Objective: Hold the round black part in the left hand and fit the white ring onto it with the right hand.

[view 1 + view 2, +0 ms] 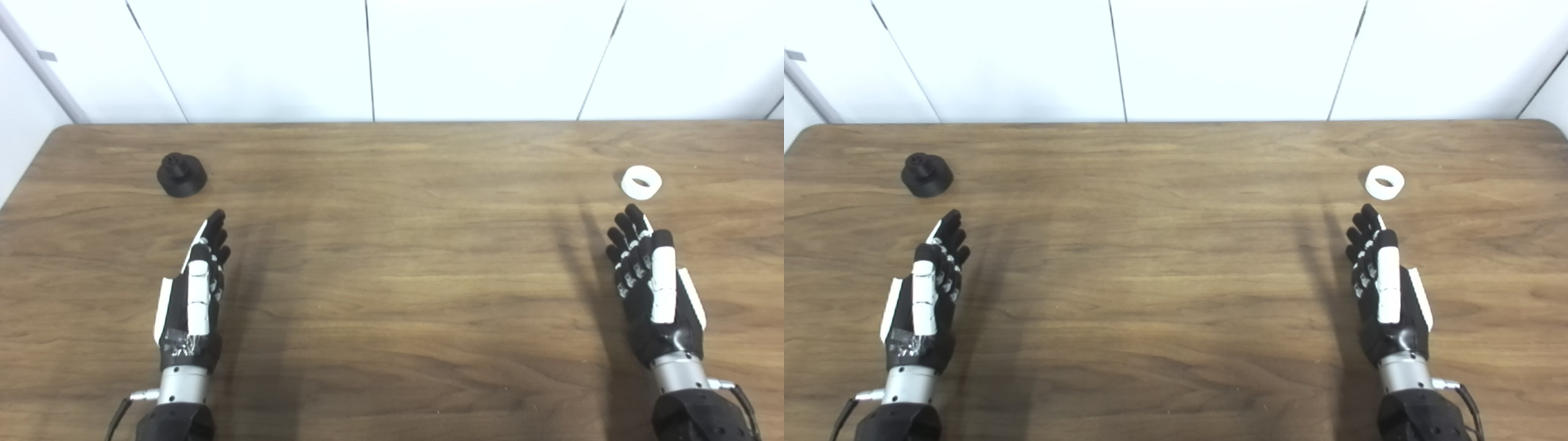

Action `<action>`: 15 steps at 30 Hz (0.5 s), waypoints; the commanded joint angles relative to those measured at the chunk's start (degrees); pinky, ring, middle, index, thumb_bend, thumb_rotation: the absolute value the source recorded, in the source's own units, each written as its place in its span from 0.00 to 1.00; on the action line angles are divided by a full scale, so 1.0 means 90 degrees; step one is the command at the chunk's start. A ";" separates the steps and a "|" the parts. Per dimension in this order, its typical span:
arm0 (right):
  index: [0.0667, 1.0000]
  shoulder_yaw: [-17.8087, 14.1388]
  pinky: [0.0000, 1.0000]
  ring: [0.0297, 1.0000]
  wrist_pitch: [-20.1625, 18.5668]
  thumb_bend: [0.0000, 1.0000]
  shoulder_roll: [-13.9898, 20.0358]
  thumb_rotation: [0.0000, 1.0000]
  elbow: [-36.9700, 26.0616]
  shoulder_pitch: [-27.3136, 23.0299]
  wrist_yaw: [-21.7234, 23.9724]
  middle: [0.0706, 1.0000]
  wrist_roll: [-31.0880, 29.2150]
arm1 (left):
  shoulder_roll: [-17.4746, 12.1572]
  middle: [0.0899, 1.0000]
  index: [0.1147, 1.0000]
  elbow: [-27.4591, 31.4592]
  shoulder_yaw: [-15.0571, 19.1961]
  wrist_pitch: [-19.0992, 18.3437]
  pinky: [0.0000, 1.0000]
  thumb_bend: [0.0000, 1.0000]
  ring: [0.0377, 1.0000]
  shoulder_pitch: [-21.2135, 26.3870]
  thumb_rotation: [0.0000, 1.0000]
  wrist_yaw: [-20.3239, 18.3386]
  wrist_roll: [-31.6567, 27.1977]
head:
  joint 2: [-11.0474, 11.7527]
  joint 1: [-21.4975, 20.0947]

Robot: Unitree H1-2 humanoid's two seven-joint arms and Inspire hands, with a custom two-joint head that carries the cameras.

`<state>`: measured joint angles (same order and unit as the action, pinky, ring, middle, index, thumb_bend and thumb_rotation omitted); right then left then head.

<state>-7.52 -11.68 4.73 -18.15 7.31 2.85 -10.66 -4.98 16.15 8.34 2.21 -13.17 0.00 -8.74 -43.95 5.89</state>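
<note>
In the left eye view, a wooden table [392, 275] fills most of the scene, with white wall panels [275, 55] behind its far edge. The black part [181, 174] sits on the table at the far left, a round base with a small knob standing up from its top. The white ring [641, 182] lies flat on the table at the far right, its hole facing up. The left hand [196, 288] reaches in from the bottom left, fingers stretched forward and slightly apart, holding nothing; its fingertips point toward the black part but stop short of it, with bare wood between. The right hand [652, 288] comes in from the bottom right, likewise extended with fingers apart and empty, its fingertips near the ring but not touching it. In the right eye view, the same layout appears shifted a little leftward: the black part [927, 174] stands beyond the left hand [926, 294], and the ring [1385, 182] lies just past the fingertips of the right hand [1384, 288], slightly to their right. Both hands hold their palms turned inward, thumbs uppermost, and each casts a long shadow on the wood on its inner side.
</note>
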 commanded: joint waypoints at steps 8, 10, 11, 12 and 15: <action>0.99 -0.0034 1.00 0.99 0.0296 0.42 0.0153 1.00 -0.0050 0.0075 0.0113 0.99 -0.0015 | 0.0160 0.99 0.94 0.0106 -0.0093 0.0205 1.00 0.58 1.00 -0.0231 0.97 0.0008 0.0091 | 0.0258 0.0584; 0.99 -0.0054 1.00 1.00 0.0290 0.44 0.0215 1.00 -0.0010 0.0098 0.0157 1.00 -0.0028 | 0.0221 0.99 0.94 0.0050 -0.0141 0.0272 1.00 0.58 1.00 -0.0243 0.96 0.0026 0.0127 | 0.0408 0.0823; 1.00 -0.0065 1.00 1.00 0.0295 0.44 0.0238 1.00 0.0011 0.0106 0.0180 1.00 -0.0035 | 0.0253 0.99 0.94 0.0026 -0.0167 0.0303 1.00 0.58 1.00 -0.0251 0.96 0.0039 0.0148 | 0.0460 0.0917; 1.00 -0.0079 1.00 1.00 0.0305 0.44 0.0244 1.00 0.0030 0.0113 0.0191 1.00 -0.0041 | 0.0289 0.99 0.94 0.0012 -0.0194 0.0318 1.00 0.57 1.00 -0.0261 0.96 0.0063 0.0177 | 0.0518 0.0980; 1.00 -0.0102 1.00 1.00 0.0405 0.42 0.0264 1.00 0.0108 0.0126 0.0261 1.00 -0.0066 | 0.0374 0.98 0.93 0.0002 -0.0263 0.0299 1.00 0.56 1.00 -0.0289 0.96 0.0162 0.0277 | 0.0683 0.1164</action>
<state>-8.15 -10.71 5.82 -16.92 7.64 4.53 -10.79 -4.36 15.83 6.27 2.87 -13.20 0.93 -6.82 -37.80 16.34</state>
